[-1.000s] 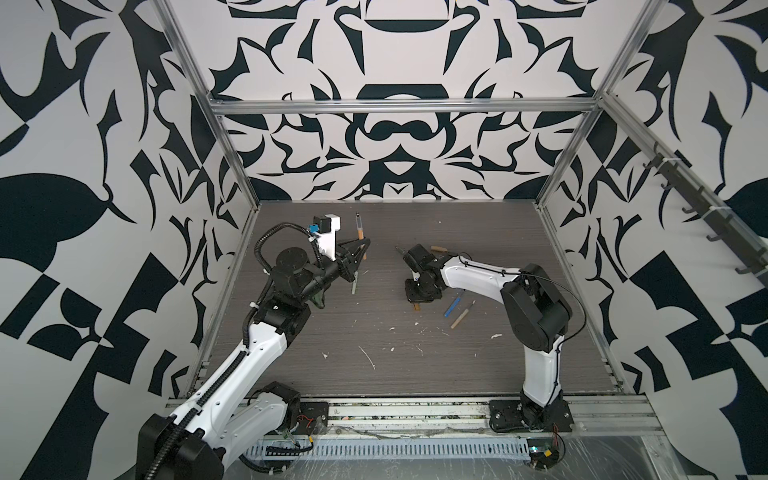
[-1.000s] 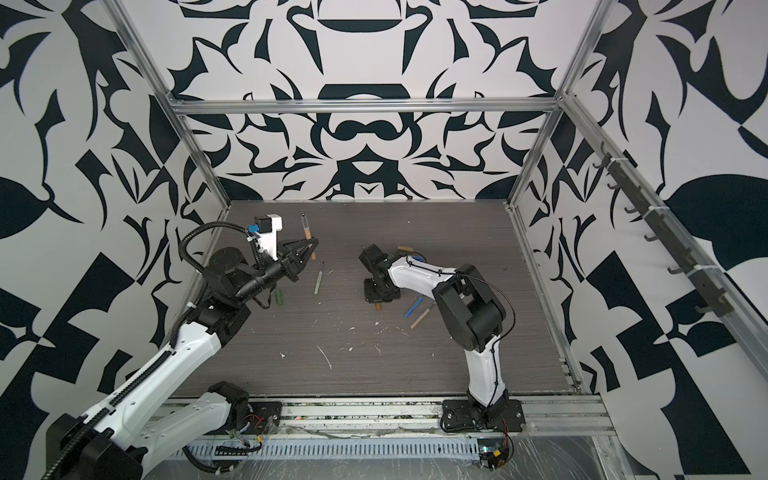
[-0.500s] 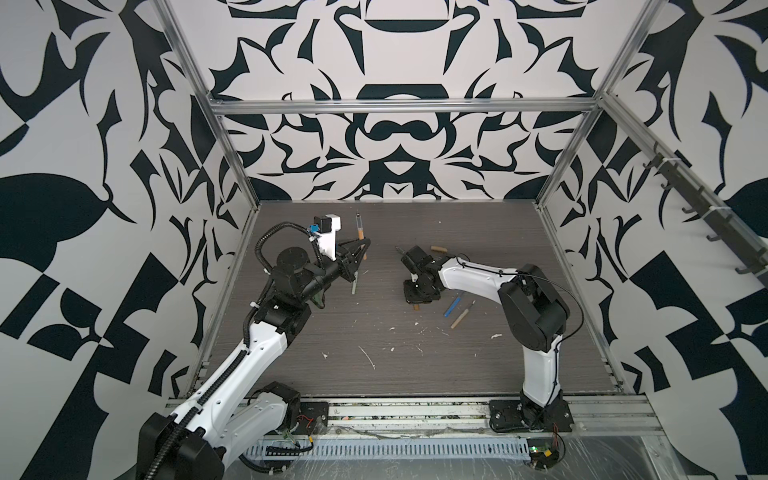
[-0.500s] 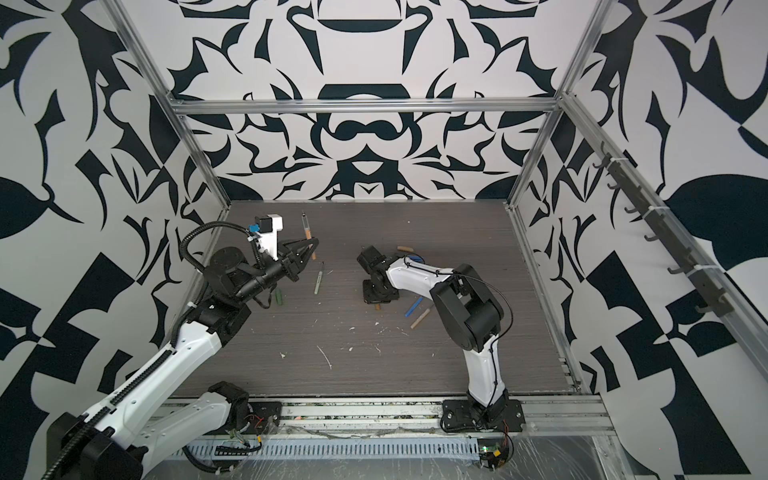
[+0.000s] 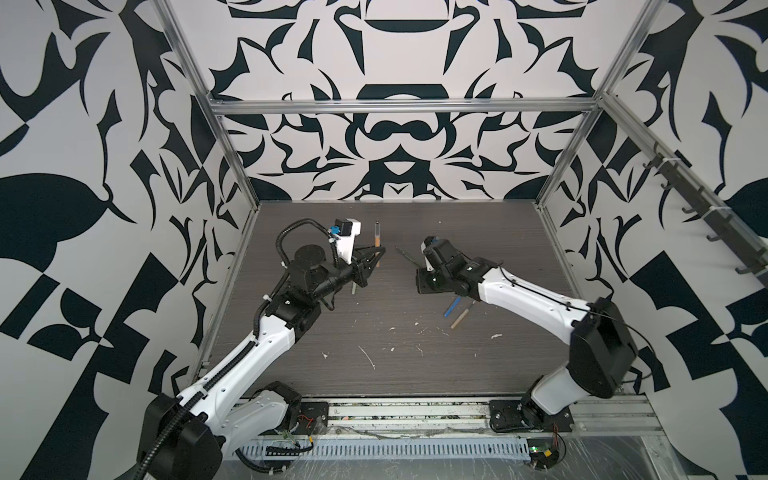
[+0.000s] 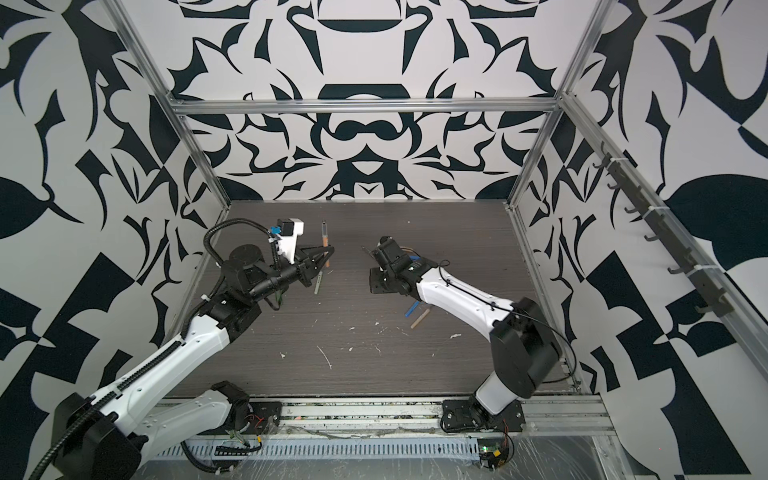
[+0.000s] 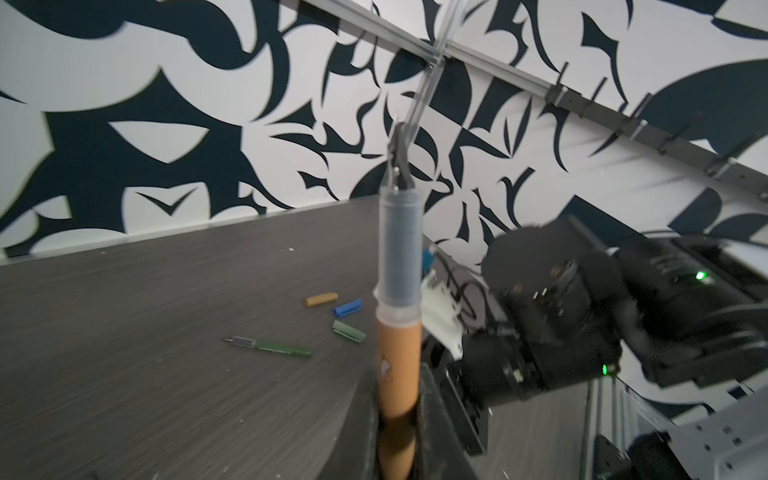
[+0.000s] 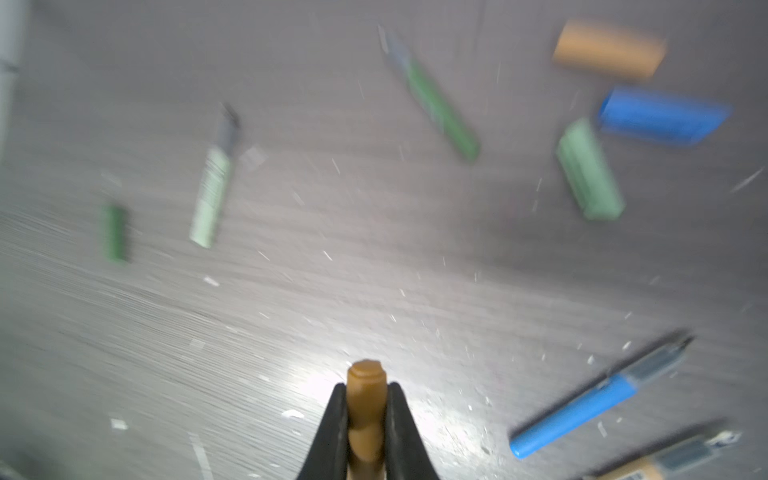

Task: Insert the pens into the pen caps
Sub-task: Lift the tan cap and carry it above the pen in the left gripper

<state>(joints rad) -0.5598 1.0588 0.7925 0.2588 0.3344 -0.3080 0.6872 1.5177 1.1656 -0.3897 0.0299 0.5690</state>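
Remote inventory, front edge to back wall.

1. Table [image 5: 415,374]: dark wood-grain. I count many white flecks [image 5: 368,357] scattered over the near half.
2. Tan pen [image 5: 460,319] and blue pen [image 5: 452,308]: lying flat and roughly parallel, just beside each other, near the right arm's wrist.
3. Right gripper [image 8: 366,388]: I see the jaws drawn narrow, pinching the ochre-brown cap [image 8: 365,374]. The cap's end pokes out past the fingertips.
4. Pale green pen [image 6: 318,283]: flat on the table under the left gripper [image 7: 397,399]. The dark green cap [image 8: 114,232] lies near it but apart.
5. Left gripper: jaws clamped on the barrel of the ochre-brown pen [image 7: 397,340], which is held off the table. Its clear section and dark tip point away from the wrist.
6. Dark green pen [image 7: 272,345]: flat on the table, between the two grippers.
7. Light green cap [image 8: 590,170], blue cap [image 8: 660,116] and tan cap [image 8: 609,50]: clustered on the table near the right gripper. I cannot tell whether the light green and blue ones touch.
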